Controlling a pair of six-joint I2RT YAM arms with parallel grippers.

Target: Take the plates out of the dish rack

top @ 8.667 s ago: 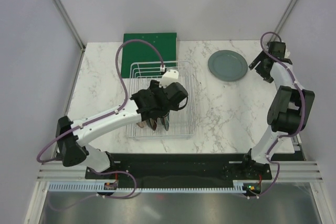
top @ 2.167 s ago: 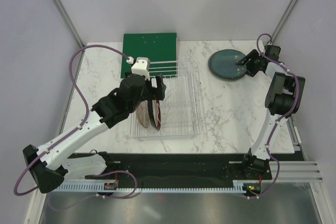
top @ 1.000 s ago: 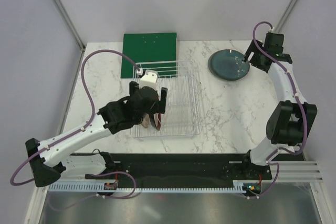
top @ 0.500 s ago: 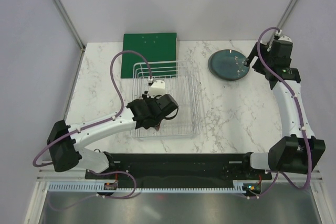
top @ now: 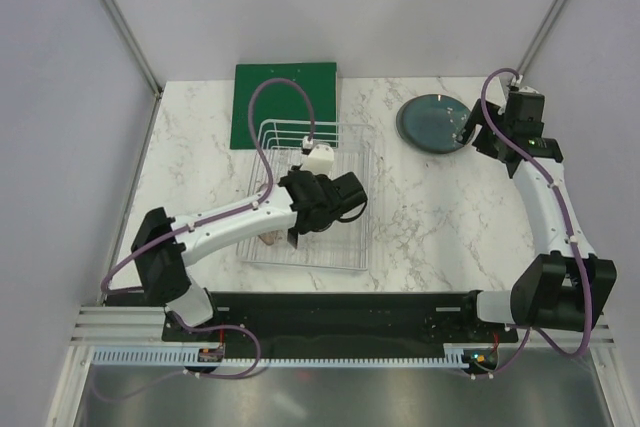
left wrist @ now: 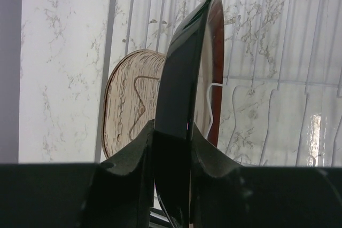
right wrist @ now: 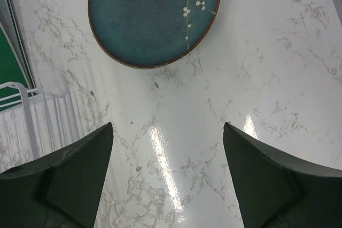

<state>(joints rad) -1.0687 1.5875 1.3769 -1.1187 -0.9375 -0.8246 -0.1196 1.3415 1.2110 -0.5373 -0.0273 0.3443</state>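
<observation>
The white wire dish rack (top: 352, 247) stands at mid-table under my left arm. In the left wrist view a maroon-rimmed plate (left wrist: 187, 73) stands on edge in the rack, its dark rim facing the camera. My left gripper (left wrist: 172, 126) is shut on that rim, a finger pressed against each face. A brownish-pink plate (left wrist: 128, 110) stands upright just behind it. A dark teal plate (top: 432, 124) lies flat on the table at the back right. My right gripper (right wrist: 167, 125) hangs open and empty over bare marble, just short of the teal plate (right wrist: 155, 17).
A flat green board (top: 285, 92) lies behind the rack at the back of the table. The rack's far corner (right wrist: 21, 105) and the board's edge (right wrist: 6, 62) show at the left of the right wrist view. Grey walls close in the sides.
My left gripper has come down over the maroon-rimmed plate and its fingers have closed on the rim. The right gripper has risen and moved a little toward the teal plate, still open.
</observation>
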